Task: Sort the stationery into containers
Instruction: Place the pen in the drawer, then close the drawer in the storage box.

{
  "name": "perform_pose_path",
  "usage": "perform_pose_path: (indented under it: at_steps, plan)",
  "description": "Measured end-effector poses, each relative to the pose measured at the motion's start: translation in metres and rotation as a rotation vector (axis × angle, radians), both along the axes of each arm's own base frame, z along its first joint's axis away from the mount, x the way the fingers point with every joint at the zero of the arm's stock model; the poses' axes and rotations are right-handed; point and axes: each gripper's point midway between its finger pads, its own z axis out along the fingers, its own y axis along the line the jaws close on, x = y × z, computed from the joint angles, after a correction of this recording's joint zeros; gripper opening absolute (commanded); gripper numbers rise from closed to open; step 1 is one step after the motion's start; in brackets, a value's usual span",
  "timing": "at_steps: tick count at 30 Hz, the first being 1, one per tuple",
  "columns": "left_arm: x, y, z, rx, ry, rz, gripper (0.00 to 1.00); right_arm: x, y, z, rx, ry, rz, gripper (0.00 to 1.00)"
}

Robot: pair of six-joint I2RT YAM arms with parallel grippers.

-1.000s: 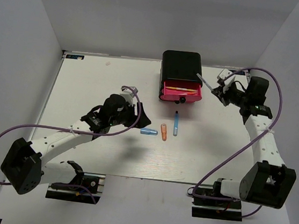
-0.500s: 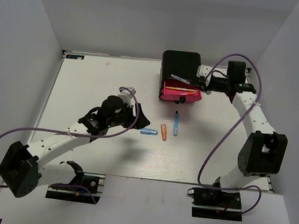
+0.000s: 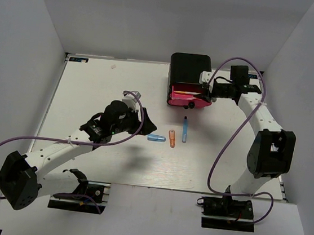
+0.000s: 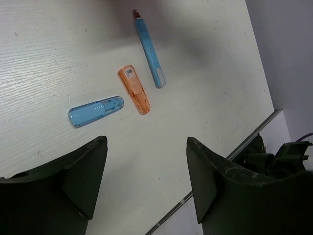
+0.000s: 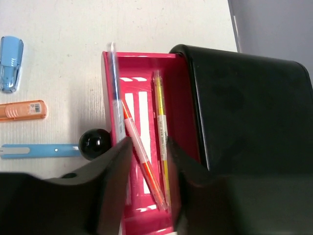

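My right gripper [image 5: 149, 142] hangs over the open pink drawer [image 5: 142, 55] near the table's far edge. Its fingers are slightly apart, and the grey-blue stick [image 5: 115, 93] lies along the drawer's front wall, one end at a fingertip. My left gripper [image 4: 146, 147] hovers mid-table, spread wide, with the light-blue cylinder [image 4: 96, 111], orange cylinder [image 4: 133, 89] and blue pen [image 4: 149, 49] just ahead.
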Motion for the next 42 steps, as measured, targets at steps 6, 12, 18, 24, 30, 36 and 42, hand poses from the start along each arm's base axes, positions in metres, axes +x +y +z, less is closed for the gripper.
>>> perform_pose_path:
  at_steps: [6,12,18,24,30,36,42]
  plan:
    - [0.001,-0.001,-0.004,0.008,0.009,0.0,0.76,0.003,-0.001,0.009,0.024,0.007,-0.035,0.3]
    - [0.001,-0.001,-0.008,0.014,0.016,0.0,0.76,-0.028,0.002,0.051,0.094,-0.046,-0.004,0.0]
    - [0.001,-0.001,-0.008,0.014,0.016,0.0,0.76,-0.07,0.007,0.055,0.09,-0.035,0.1,0.0]
    - [0.001,-0.001,-0.008,0.014,0.016,0.0,0.76,-0.09,0.001,-0.003,-0.021,0.128,0.101,0.0]
    - [0.001,-0.001,-0.008,0.014,0.016,0.0,0.76,-0.085,-0.013,-0.043,-0.135,0.188,-0.006,0.0]
    - [0.001,-0.001,-0.008,0.014,0.016,0.0,0.76,-0.055,-0.022,-0.048,-0.187,0.115,-0.13,0.0]
    - [0.001,-0.001,-0.009,0.016,0.018,0.0,0.77,-0.031,-0.025,-0.05,-0.205,0.072,-0.231,0.0]
